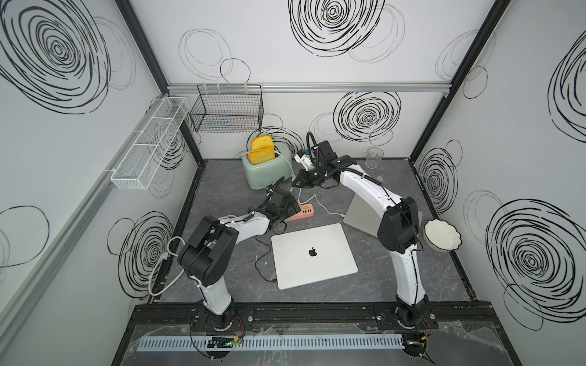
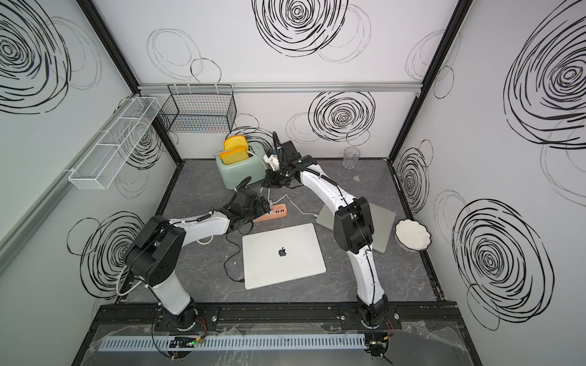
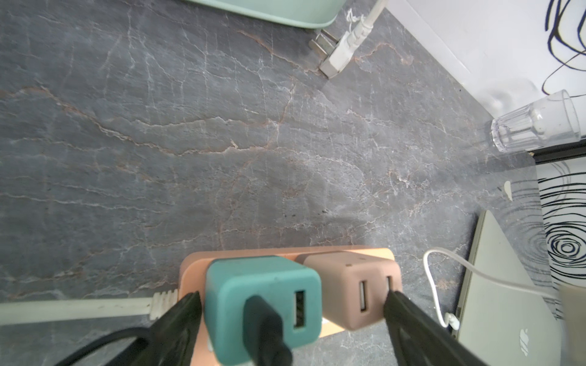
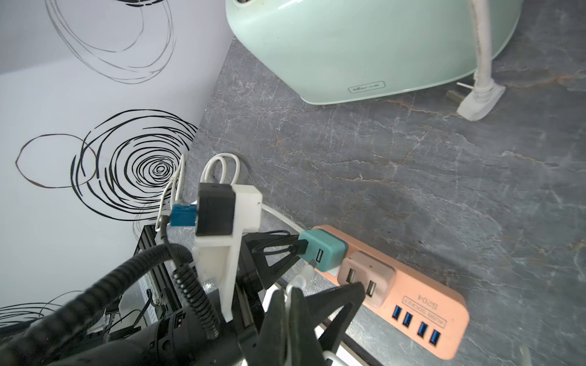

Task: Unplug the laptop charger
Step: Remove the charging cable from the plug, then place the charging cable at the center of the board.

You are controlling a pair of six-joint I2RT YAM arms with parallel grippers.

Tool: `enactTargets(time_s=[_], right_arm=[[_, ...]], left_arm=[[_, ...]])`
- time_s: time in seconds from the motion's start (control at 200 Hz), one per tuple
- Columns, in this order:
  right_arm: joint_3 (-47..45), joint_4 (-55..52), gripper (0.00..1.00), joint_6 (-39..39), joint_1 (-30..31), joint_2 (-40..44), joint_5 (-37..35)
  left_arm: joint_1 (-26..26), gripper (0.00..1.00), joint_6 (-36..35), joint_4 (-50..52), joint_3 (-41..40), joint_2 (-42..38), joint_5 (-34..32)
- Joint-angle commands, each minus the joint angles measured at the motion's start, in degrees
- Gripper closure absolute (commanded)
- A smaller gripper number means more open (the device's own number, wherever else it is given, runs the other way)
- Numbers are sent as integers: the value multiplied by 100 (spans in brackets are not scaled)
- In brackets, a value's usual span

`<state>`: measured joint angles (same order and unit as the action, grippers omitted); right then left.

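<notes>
The laptop charger is a teal adapter [image 3: 234,285] [image 4: 326,250] with a black cable [image 1: 258,263] running to the closed silver laptop [image 1: 314,253] [image 2: 282,253]. It is plugged into the peach power strip [image 1: 306,209] [image 4: 421,304]. My left gripper [image 3: 292,298] [image 1: 291,206] is open. One finger stands on each outer side of the teal adapter and the beige adapter [image 3: 345,285] next to it, touching neither. My right gripper [image 4: 287,294] [image 1: 296,183] hovers above the strip, shut on a thin white cable [image 4: 299,279].
A mint toaster [image 1: 266,164] with bread stands at the back, its loose white plug [image 3: 339,54] lying on the table. A second laptop [image 1: 361,215], a white bowl [image 1: 442,236] and a glass [image 1: 374,157] are to the right. The strip's cord [image 3: 79,309] runs left.
</notes>
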<state>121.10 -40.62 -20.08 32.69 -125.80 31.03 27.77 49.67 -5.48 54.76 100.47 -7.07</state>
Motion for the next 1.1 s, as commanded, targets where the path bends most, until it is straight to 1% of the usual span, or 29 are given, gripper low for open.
enactTargets(time_s=[0.0, 0.095, 0.145, 0.19, 0.325, 0.4, 0.54, 0.65, 0.785, 0.835, 0.86, 0.94, 0.995, 1.096], right_arm=[[35, -467, 100, 112, -467, -180, -184], [-523, -113, 100, 196, -782, -50, -368], [-762, 62, 100, 169, -926, -41, -336], [-927, 182, 100, 169, -1023, -79, -300], [-1073, 251, 100, 255, -1069, -314, -318], [-1264, 396, 100, 209, -1067, -342, -302], [-1641, 708, 92, 213, -1064, -314, -165], [-1743, 704, 80, 307, -1071, -344, -118], [-2030, 818, 65, 285, -1167, -127, -163], [-2128, 887, 57, 241, -1220, 13, -158], [-2169, 913, 51, 228, -1244, 85, -158], [-2198, 863, 40, 235, -1323, 314, -205], [-2212, 783, 35, 270, -1378, 518, -262], [-2348, 723, 28, 328, -1465, 973, -345]], left_arm=[[36, 3, -238, 626, -191, 170, 72], [47, 0, -294, 579, -166, 68, 222], [44, 2, -291, 549, -176, 6, 324], [53, 2, -306, 509, -168, -41, 414], [75, 3, -316, 326, -46, -84, 836], [121, 3, -434, 399, 150, -88, 883], [153, 3, -547, 552, 366, -238, 891], [150, 3, -520, 666, 411, -481, 933], [150, 3, -586, 1119, 509, -764, 928], [150, 3, -631, 1244, 488, -881, 918], [141, 3, -655, 1290, 470, -947, 917], [116, 3, -732, 1428, 361, -1139, 1022], [112, 3, -819, 1531, 255, -1291, 1146], [160, 3, -1001, 1671, -95, -1685, 1320]])
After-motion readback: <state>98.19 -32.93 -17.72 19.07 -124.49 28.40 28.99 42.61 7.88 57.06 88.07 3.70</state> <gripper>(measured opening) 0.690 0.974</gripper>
